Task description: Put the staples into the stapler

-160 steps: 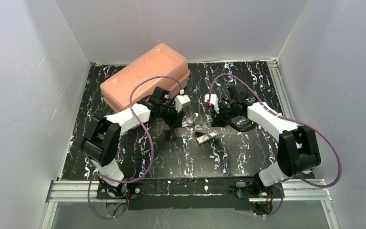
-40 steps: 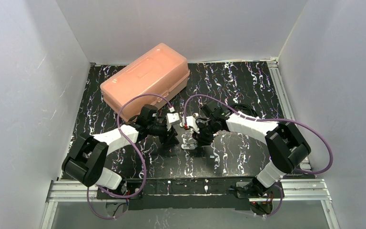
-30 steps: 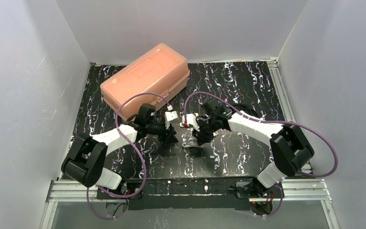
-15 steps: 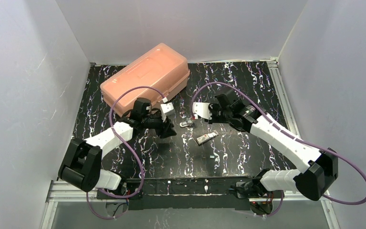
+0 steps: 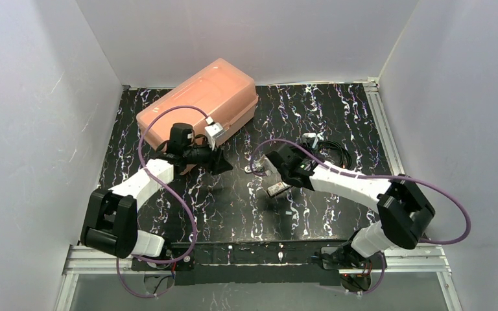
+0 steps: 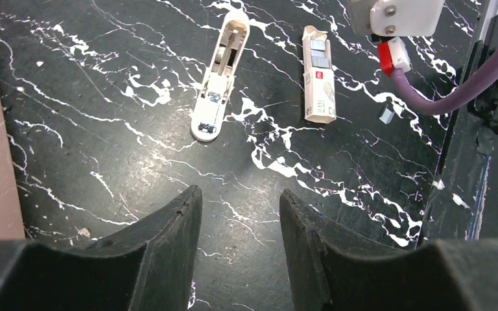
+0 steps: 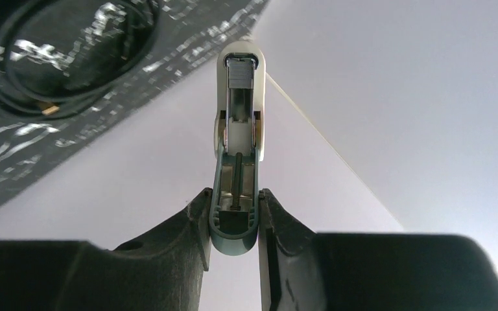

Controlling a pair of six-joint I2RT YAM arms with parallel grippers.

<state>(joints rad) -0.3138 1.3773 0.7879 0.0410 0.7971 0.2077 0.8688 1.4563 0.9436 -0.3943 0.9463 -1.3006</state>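
Observation:
The stapler (image 6: 219,78), pale tan and white with a silvery strip, lies open on the black mat; it also shows in the top view (image 5: 257,167). A tan staple packet with a red label (image 6: 318,74) lies beside it (image 5: 279,189). My left gripper (image 6: 240,194) (image 5: 222,165) is open and empty, low over the mat, a short way from the stapler and next to the pink box. My right gripper (image 7: 233,214) is shut on a slim white and grey-teal piece (image 7: 238,129) with a metal rod inside, raised and pointing at the walls.
A pink plastic box (image 5: 198,107) stands at the back left. A coiled black cable (image 5: 334,155) lies at the right of the mat. A small grey bit (image 6: 386,115) lies near the packet. White walls enclose the mat. The right arm (image 5: 343,181) reaches across the middle.
My right gripper has pulled away from the mat's middle, where it was a second ago. My left gripper moved back-left toward the pink box. My right arm swung round and tilted upward.

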